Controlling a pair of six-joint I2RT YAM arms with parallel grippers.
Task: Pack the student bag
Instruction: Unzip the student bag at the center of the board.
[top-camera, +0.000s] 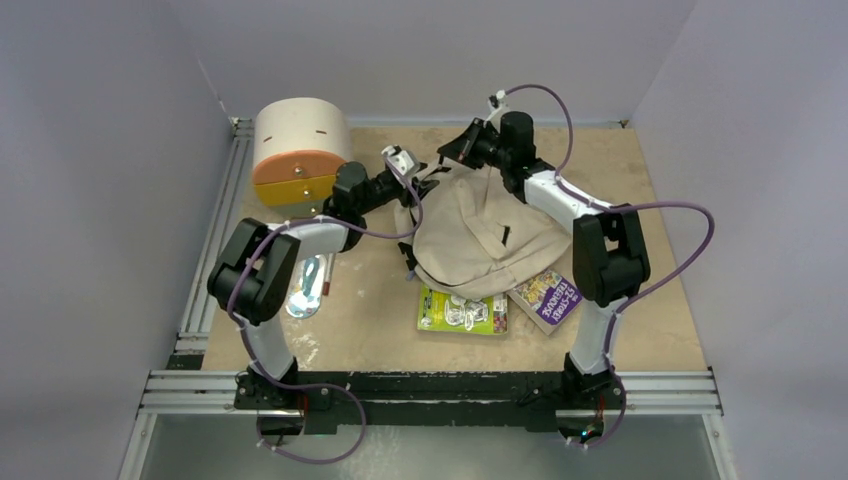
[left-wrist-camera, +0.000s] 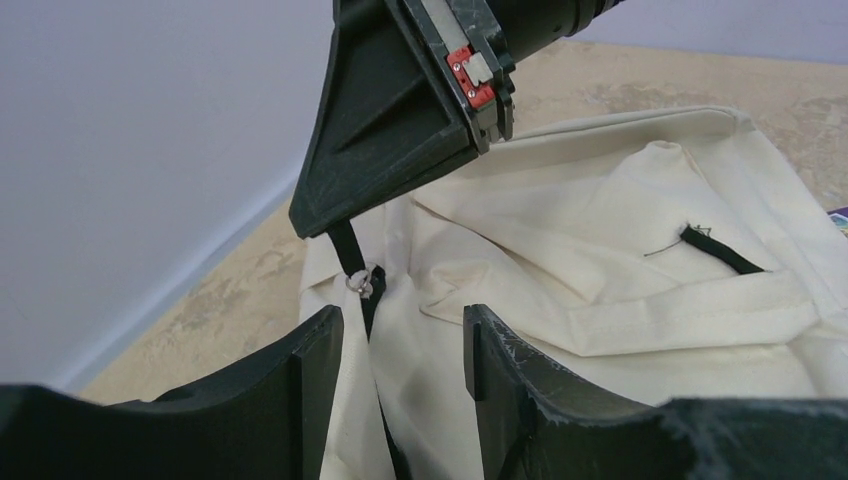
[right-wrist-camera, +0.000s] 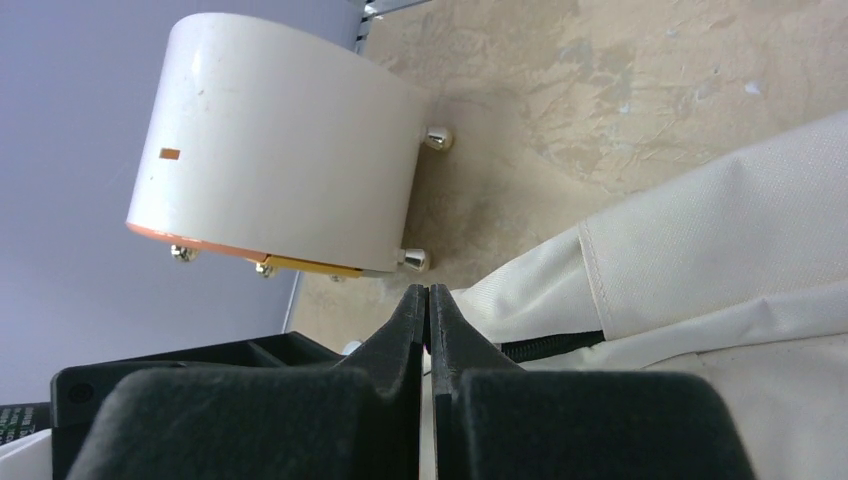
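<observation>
Two arms | right fingers pinched shut on zipper pull of student bag | left fingers half open astride its fabric

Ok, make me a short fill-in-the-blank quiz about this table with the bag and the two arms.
1. The right end effector is ____ on a black pull tab of the student bag.
2. The left end effector stands ____, with a gap between its jaws.
3. The drawer box has an orange front above a ____ one.
4. Beside the green packet lies a ____ book.
Missing words: shut; open; yellow; purple.
</observation>
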